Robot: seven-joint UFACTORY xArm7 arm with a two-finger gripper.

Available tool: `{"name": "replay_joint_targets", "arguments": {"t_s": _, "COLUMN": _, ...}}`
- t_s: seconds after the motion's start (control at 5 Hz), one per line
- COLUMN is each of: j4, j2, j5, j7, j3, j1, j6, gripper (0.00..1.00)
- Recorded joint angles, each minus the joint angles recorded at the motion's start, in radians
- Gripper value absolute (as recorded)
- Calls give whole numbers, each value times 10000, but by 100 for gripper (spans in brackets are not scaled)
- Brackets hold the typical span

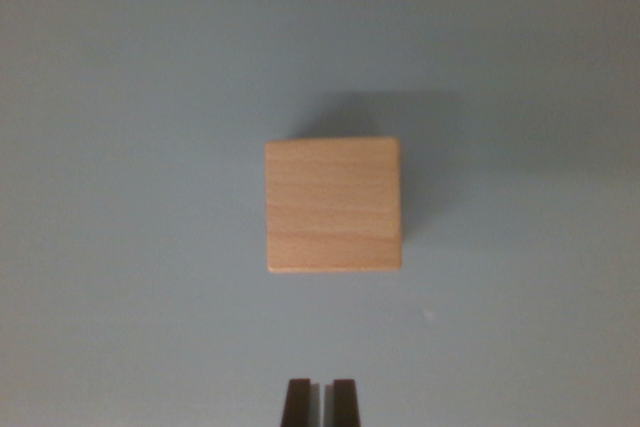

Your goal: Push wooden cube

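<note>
Claw: the gripper (321, 402) shows only as two dark fingertips at the bottom edge of the wrist view, just right of the middle.
Claw state: the two tips stand nearly together, with only a thin pale slit between them; they hold nothing.
Gap to block: a bare strip of surface lies between the fingertips and the near edge of the block; they are apart, not touching.
Block: the wooden cube (333, 205) sits near the middle of the view, straight ahead of the fingertips and a little toward the wrist view's right of them.
Block look: its top face is light tan with fine grain lines running side to side; its edges sit square to the frame.
Shadow: a soft dark shade falls beyond the block and along its right side.
Surface: the table (130, 277) is plain pale grey-blue, with one tiny light speck just beyond the fingertips, toward the right.
Containers: I see no box, bowl or tray here.
</note>
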Motion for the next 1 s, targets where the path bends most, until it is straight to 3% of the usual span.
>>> {"name": "replay_joint_targets", "arguments": {"t_s": 0.2, "j4": 0, "j2": 0, "j5": 0, "j7": 0, "j3": 0, "j1": 0, "j6": 0, "gripper": 0}}
{"name": "replay_joint_targets", "arguments": {"t_s": 0.4, "j4": -317, "j2": 129, "j5": -10, "j7": 67, "j3": 9, "j1": 10, "j6": -407, "gripper": 0}}
{"name": "replay_joint_targets", "arguments": {"t_s": 0.6, "j4": -317, "j2": 129, "j5": -10, "j7": 67, "j3": 9, "j1": 10, "j6": -407, "gripper": 0}}
{"name": "replay_joint_targets", "arguments": {"t_s": 0.8, "j4": -589, "j2": 239, "j5": -19, "j7": 125, "j3": 17, "j1": 18, "j6": -757, "gripper": 0}}
{"name": "replay_joint_targets", "arguments": {"t_s": 1.0, "j4": -589, "j2": 239, "j5": -19, "j7": 125, "j3": 17, "j1": 18, "j6": -757, "gripper": 0}}
